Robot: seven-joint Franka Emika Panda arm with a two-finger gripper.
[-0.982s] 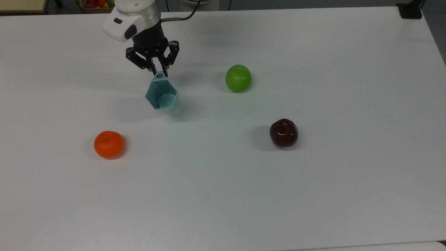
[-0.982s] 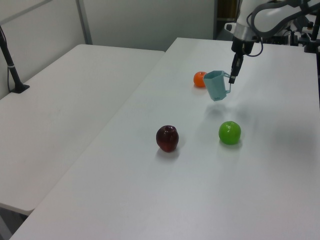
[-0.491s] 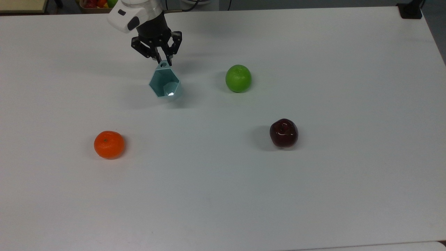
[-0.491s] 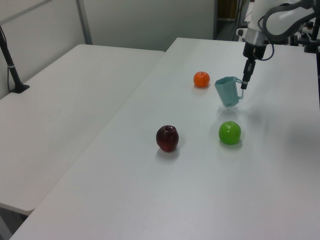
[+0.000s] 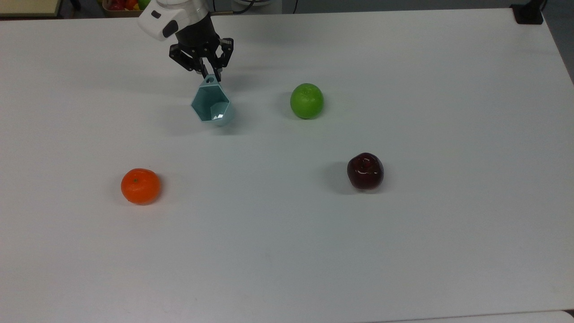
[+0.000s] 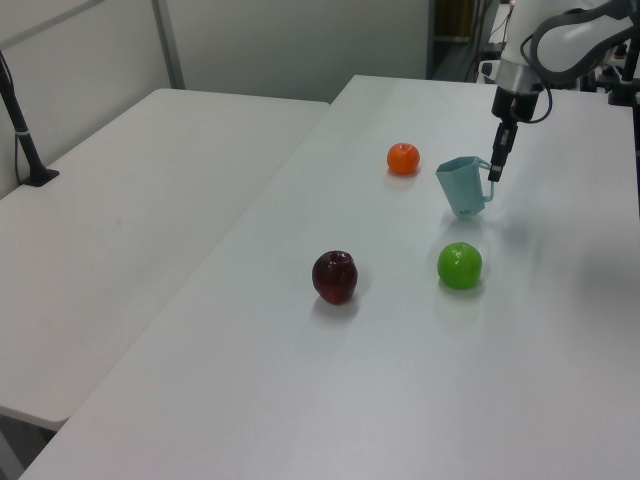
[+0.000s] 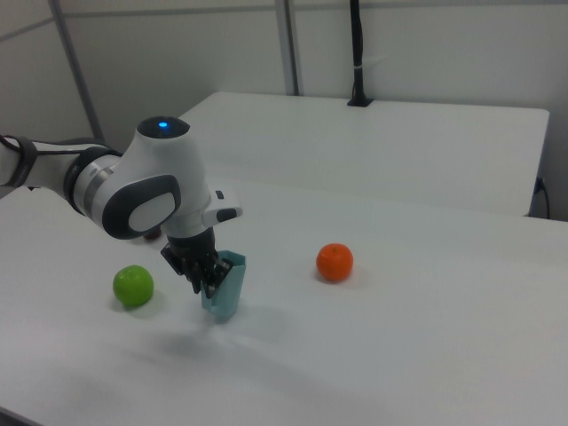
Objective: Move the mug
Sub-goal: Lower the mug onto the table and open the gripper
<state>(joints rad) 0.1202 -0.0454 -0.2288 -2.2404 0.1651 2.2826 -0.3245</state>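
White and matte, the wide table [image 5: 403, 251] carries three pieces of fruit and sits beside a second white table [image 6: 130, 190] seen on the left view's left. Near the far edge in the top view, the black two-finger gripper [image 5: 210, 77] on the white Franka arm [image 7: 142, 191] points down, its fingers pinching the small looped handle of the pale teal-blue faceted mug with a hexagonal rim [image 5: 211, 105]. The mug hangs tilted from that handle, its open mouth turned partly toward the top camera; in the left view the mug [image 6: 463, 186] looks close to the tabletop, though whether its base touches the surface cannot be told. In the right view the mug [image 7: 226, 286] sits just beside and partly behind the gripper [image 7: 206, 282]. A round green apple [image 5: 306, 100] lies near the mug on the top view's right, apart from it. A glossy dark red apple [image 5: 365, 171] rests farther toward the top view's lower right, and a round orange mandarin [image 5: 140, 185] lies well apart at the top view's lower left.
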